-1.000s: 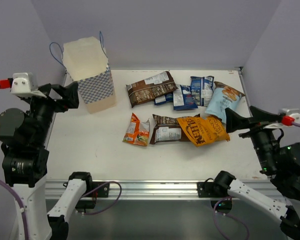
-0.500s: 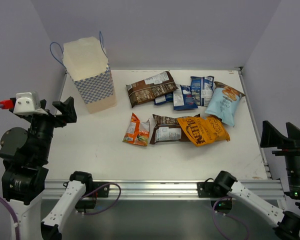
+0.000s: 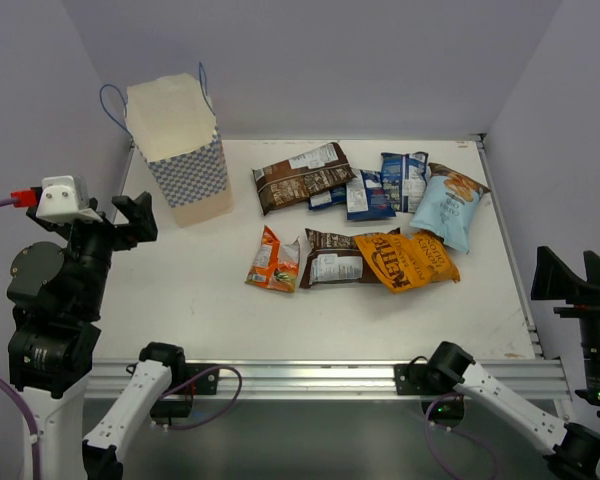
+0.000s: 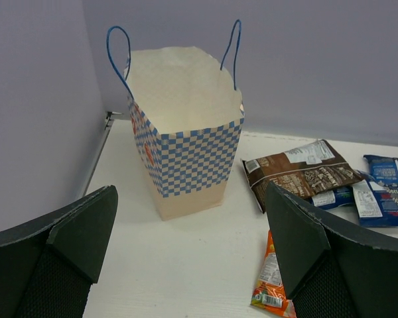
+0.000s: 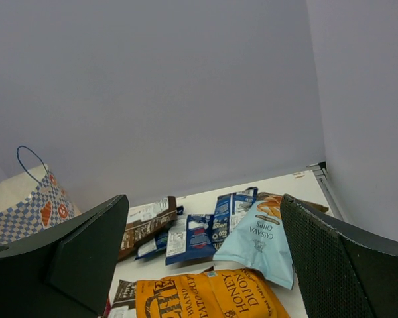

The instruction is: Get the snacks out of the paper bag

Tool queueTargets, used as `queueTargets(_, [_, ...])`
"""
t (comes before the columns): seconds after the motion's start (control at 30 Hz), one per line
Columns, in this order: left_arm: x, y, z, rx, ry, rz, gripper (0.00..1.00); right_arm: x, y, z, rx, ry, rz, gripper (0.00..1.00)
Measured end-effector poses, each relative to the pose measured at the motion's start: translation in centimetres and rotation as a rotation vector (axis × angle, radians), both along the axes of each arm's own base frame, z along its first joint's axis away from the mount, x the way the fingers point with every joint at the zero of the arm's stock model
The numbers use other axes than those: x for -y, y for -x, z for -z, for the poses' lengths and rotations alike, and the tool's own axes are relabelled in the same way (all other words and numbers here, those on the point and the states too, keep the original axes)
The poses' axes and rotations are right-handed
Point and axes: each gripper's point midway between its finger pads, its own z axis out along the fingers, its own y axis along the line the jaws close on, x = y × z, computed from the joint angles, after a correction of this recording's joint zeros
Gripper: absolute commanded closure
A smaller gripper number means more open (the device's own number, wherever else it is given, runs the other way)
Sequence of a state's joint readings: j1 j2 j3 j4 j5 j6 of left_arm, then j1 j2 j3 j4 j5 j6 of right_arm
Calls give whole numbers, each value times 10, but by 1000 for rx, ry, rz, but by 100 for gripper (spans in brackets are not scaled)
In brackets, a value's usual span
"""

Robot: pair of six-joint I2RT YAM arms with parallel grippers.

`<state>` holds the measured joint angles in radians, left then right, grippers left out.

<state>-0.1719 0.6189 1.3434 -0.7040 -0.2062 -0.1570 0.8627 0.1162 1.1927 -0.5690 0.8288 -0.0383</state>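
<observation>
Left claw [image 3: 132,218] first: fingers spread wide, nothing btwn them, hanging by the table's left edge. The paper bag [image 3: 177,140] stands upright just ahead of it in the far-left corner, blue cord handles up, checkered band around the upper part. We can't see down to its floor.

Right claw [image 3: 572,280]: also spread, empty, out past the table's right edge on the near side.

The snacks [image 3: 368,200] lie flat mid-table, well apart from both claws and clear of the bag. Far row: dark brown packet [image 3: 302,177], three dark blue ones [image 3: 404,178], and the light blue packet [image 3: 448,205] at the right end. Near row: small orange packet [image 3: 273,260], second brown packet [image 3: 325,262], w/ the orange-yellow packet [image 3: 405,258] touching its right end.

White table [image 3: 180,290], metal rail [image 3: 310,378] along the near edge, plain lilac walls [image 3: 330,60] on 3 sides.
</observation>
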Motion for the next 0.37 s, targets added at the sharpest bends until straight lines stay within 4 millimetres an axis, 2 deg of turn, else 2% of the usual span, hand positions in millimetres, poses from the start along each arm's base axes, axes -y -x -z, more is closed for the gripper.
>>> queueTargets(0.37, [1, -6, 10, -24, 2, 0, 0, -1, 0, 0, 2, 2, -6, 1])
